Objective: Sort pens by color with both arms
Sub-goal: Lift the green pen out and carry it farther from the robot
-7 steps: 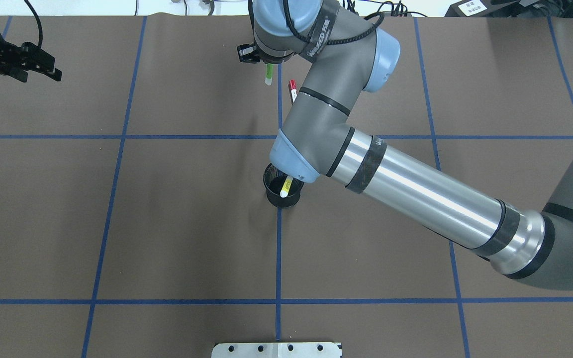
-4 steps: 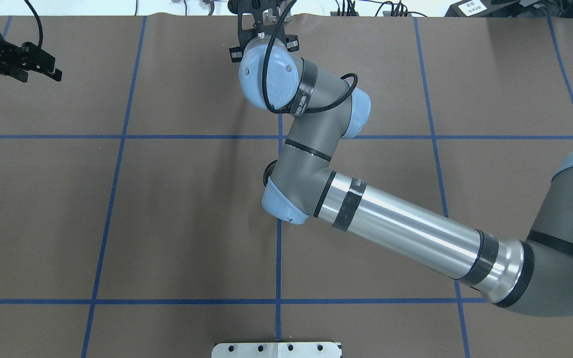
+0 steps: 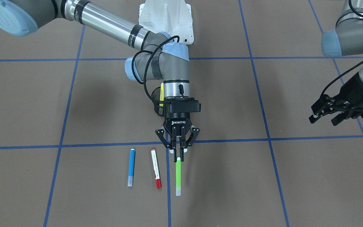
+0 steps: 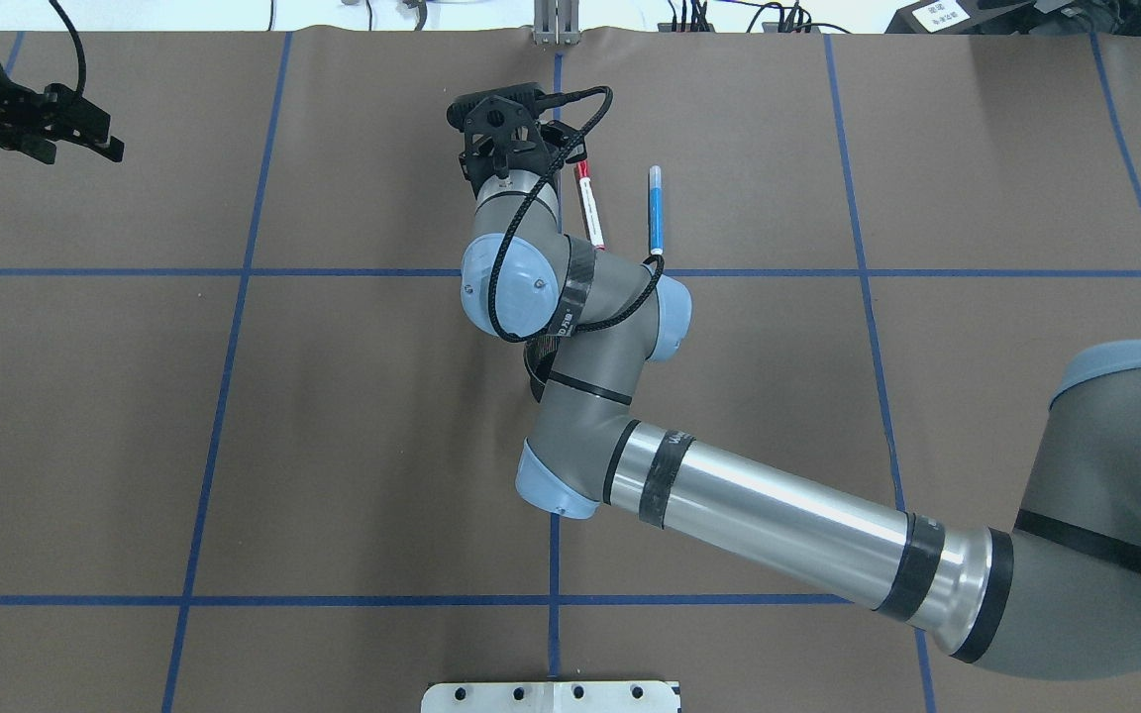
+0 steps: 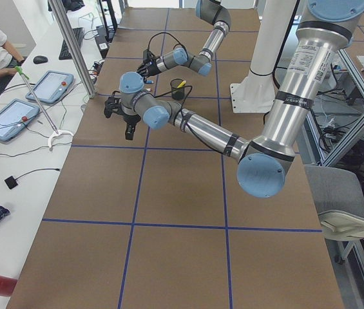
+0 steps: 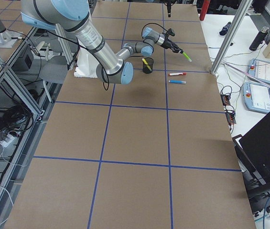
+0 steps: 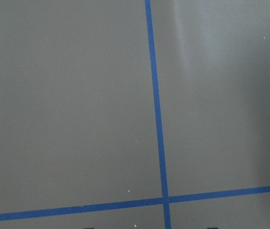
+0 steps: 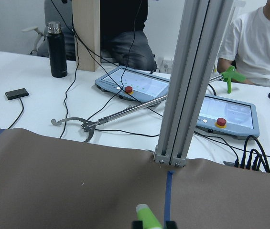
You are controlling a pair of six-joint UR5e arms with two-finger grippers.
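Note:
My right gripper [image 3: 178, 157] is shut on one end of the light green pen [image 3: 178, 176], which sticks out toward the table's far edge, held off the surface at a tilt [image 6: 186, 56]. Its tip shows at the bottom of the right wrist view [image 8: 148, 217]. In the overhead view the right gripper [image 4: 506, 127] hides it. The blue pen [image 3: 131, 167] and the white pen with red caps [image 3: 156, 168] lie side by side beside it. A yellow pen [image 3: 161, 94] stands in the black mesh cup [image 3: 158, 97]. My left gripper [image 3: 322, 121] hangs open and empty, far off to the side.
Blue tape lines divide the brown table cover into squares. An aluminium post [image 8: 182, 86] stands at the far edge just beyond the green pen. Behind it sit people at a white desk with tablets [image 8: 135, 86] and cables. The white pedestal base [image 3: 165, 19] is at the robot's side.
The right arm has folded back toward the robot and its wrist has turned, uncovering the red-capped and blue pens. It still holds the green pen. The left arm has not moved.

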